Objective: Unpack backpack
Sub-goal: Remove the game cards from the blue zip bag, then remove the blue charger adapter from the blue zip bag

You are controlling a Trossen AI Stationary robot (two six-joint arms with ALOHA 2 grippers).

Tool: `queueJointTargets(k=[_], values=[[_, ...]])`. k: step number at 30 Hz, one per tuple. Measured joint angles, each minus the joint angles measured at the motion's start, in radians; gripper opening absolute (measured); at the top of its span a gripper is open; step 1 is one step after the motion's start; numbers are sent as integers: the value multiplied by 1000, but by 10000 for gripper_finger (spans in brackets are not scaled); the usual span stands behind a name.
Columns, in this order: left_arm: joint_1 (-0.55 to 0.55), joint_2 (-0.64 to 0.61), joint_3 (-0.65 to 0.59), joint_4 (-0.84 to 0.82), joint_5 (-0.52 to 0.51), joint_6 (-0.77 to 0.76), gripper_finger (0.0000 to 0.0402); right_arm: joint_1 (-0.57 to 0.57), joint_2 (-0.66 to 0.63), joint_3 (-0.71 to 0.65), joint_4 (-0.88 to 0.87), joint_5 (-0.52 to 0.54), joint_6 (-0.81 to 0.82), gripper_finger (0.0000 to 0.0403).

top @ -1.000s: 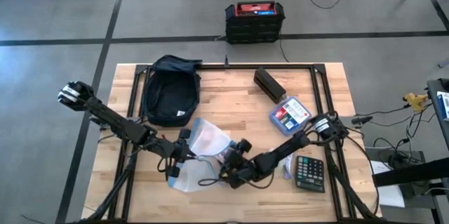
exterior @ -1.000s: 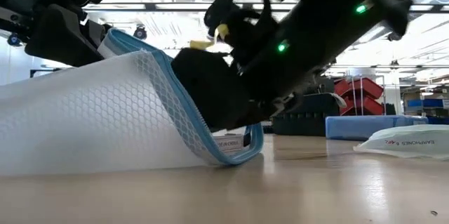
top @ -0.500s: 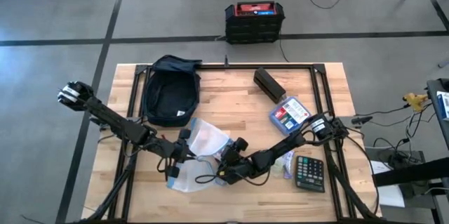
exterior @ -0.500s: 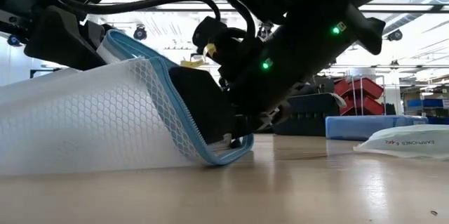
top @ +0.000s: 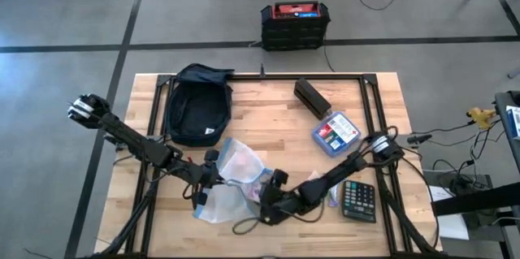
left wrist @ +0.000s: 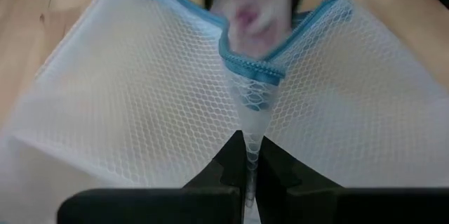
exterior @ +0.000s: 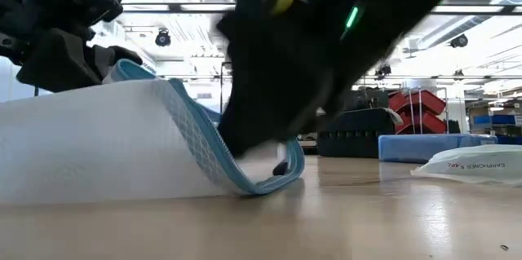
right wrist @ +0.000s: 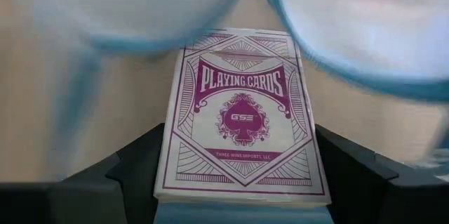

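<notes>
The dark navy soft fabric backpack (top: pixel 195 105) lies flat near the desk's far-left corner, untouched by either arm, and several things already sit apart from it on the wooden desk (top: pixel 276 125): a long black box (top: pixel 312 97) toward the far edge, a small blue box with a red label (top: pixel 335 131) just beside it toward the right edge, and a dark calculator (top: pixel 358 200) near the front-right corner. So much of the unpacking looks done, and the work now seems to be emptying a white mesh pouch with a light blue zipper (top: pixel 231 179) at the front-middle of the desk. The left hand (left wrist: pixel 247 155) is pinched narrow on the pouch's mesh just below the zipper end, holding it steady. The right hand (right wrist: pixel 240 182) clasps a white box of playing cards with purple print (right wrist: pixel 242 115) at the pouch's open mouth. Whether the backpack itself is empty cannot be told, since its inside is too dark.
</notes>
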Motion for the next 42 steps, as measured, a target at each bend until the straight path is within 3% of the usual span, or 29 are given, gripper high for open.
queueJointTargets(k=[7,14,25,28,32,37,42], values=[[0,0,-4,15,-5,0,0,81,-126,-6,-231,7,81,279],[0,-19,27,0,-5,10,0,139,-202,-71,-621,75,430,279],[0,-109,184,-436,-5,-42,0,88,-262,-358,-620,116,736,279],[0,-111,210,-527,-22,-96,0,56,-271,-416,-514,126,712,279],[0,-114,214,-531,-31,-122,0,36,-275,-441,-433,92,592,290],[0,-117,223,-493,-32,-113,0,41,-310,-401,-576,26,529,367],[4,-115,212,-419,-34,-82,0,49,-392,-334,-653,41,405,392]])
